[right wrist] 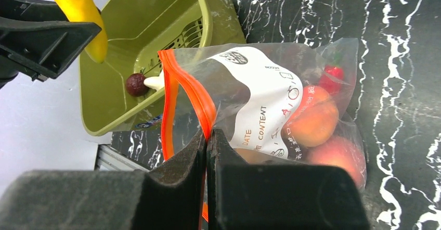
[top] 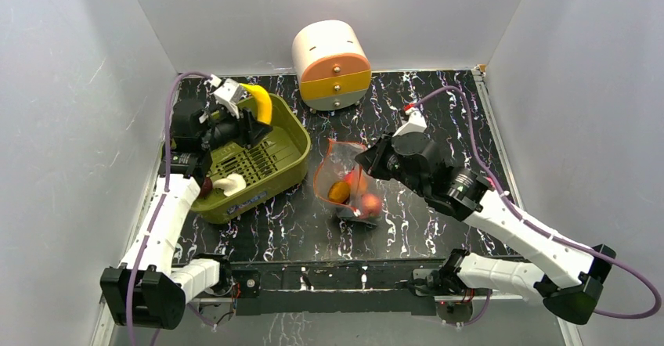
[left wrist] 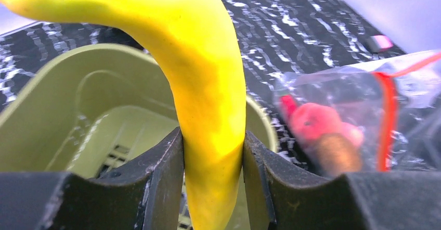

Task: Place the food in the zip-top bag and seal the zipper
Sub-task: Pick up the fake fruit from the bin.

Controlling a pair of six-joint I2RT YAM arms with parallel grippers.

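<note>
Olive basket (top: 266, 185) sits under the left gripper (left wrist: 213, 157) pinching a banana (left wrist: 208, 58); right gripper (right wrist: 207, 141) clamps the red zipper (right wrist: 188, 83).

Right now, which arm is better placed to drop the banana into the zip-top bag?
Left. The left gripper clamps the banana above the green basket, while the right gripper is shut on the orange zipper of the zip-top bag.
</note>
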